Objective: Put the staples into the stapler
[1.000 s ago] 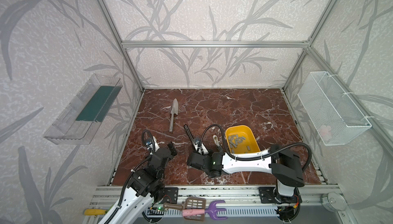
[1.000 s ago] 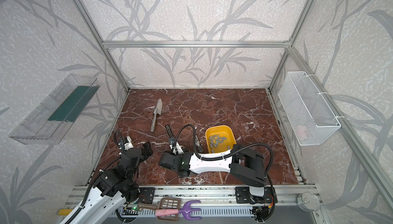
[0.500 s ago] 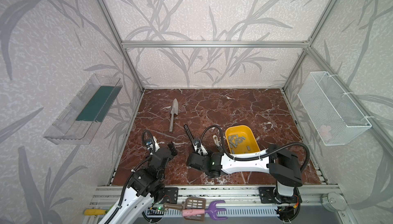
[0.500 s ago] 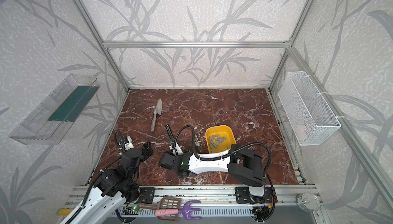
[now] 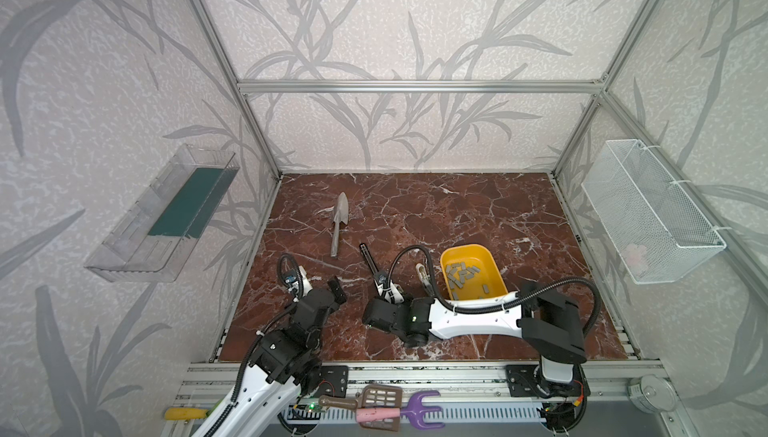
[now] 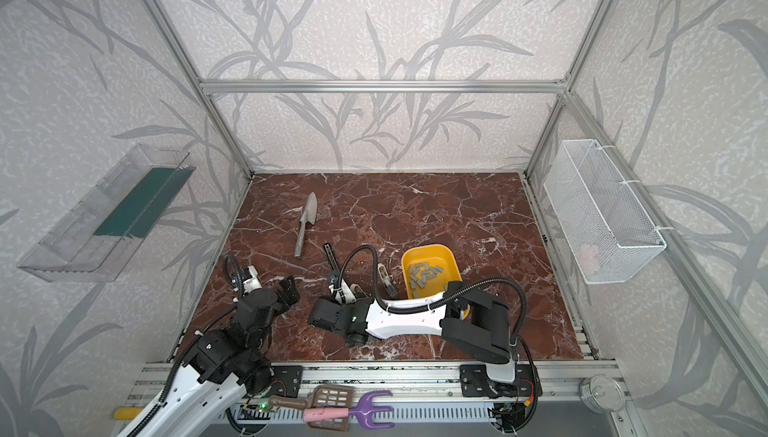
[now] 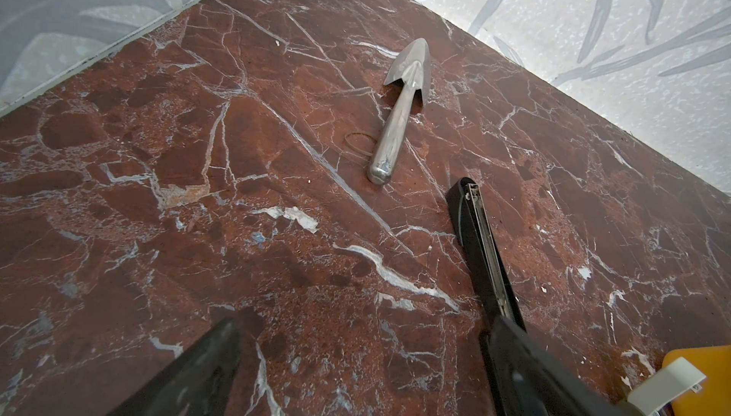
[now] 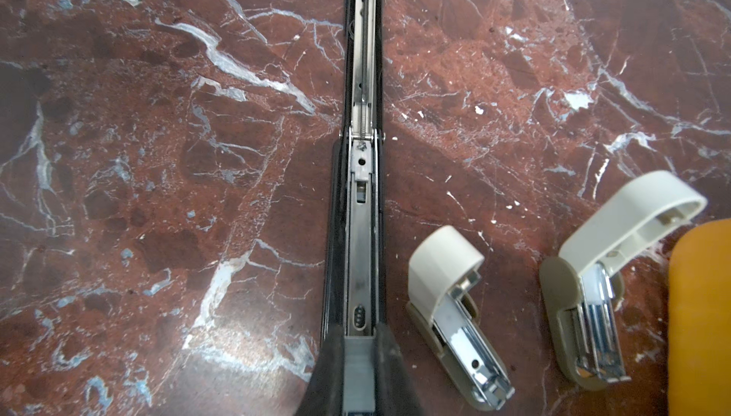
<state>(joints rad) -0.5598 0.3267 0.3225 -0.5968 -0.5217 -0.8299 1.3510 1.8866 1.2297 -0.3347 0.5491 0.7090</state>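
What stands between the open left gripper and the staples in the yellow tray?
The stapler, on the table below the right gripper, lies across that path, then two cream-white blocks short of the yellow tray. The left gripper would likely need to reach over them.

- Table (image 5: 457, 214): red-brown marble, white veins.
- Stapler (image 8: 362, 236): black body, silvery rail.
- Tray (image 5: 496, 277): yellow.
- Staples (image 5: 459, 275): grey.
- Trowel (image 5: 338, 223): silver-grey.
- Walls (image 5: 415, 19): pale grey, darker leaf pattern.
- Small blocks (image 8: 439, 271): cream-white, chrome insides.
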